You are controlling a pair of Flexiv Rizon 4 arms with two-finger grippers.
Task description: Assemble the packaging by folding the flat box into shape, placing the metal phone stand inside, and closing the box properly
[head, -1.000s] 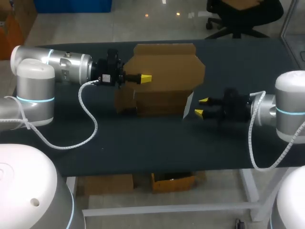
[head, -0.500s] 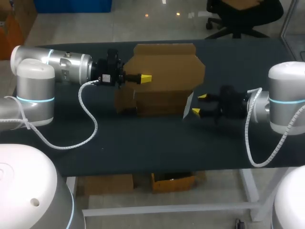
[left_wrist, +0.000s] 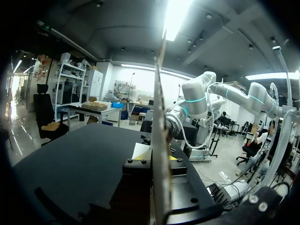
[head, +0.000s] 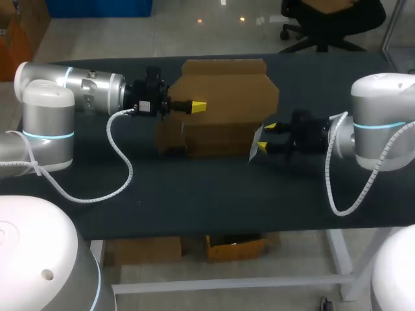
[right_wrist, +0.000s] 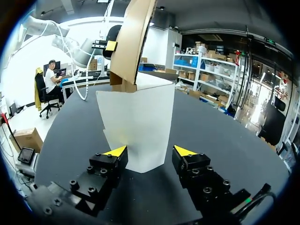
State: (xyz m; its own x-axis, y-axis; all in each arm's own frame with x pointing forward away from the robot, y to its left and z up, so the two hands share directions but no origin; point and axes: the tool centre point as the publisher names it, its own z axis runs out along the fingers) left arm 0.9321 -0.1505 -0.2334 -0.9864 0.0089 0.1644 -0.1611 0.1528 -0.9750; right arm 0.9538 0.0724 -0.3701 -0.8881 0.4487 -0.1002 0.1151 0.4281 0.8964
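Across the dark, matte surface (head: 194, 194) my two arms lay nearly level, the left arm (head: 84, 91) coming in from one side and the right arm (head: 379, 129) from the other. Between them, toward the far middle, stood the box (head: 220, 133). It was plain brown card with a dull, fibrous face, and only half formed: a low squared body with a tall panel (head: 227, 81), clipped at its corners, rising upright above it. The left jaws were clamped on that panel, and the left wrist view showed the thin sheet edge-on between the fingers. The right jaws stood partly open, low over the surface, with their yellow tips (right_wrist: 117, 151) to either side of a white flap (right_wrist: 138, 122) at the box's right end. I could not tell whether either tip touched it. The flap looked smooth, stiff and sharply creased. I saw no metal phone stand in any view, so I judged the folding step was in hand. The next move would call for the right jaws to press the flap squarely along its crease while the left held the panel steady, since card this thin would probably buckle under a skewed push.
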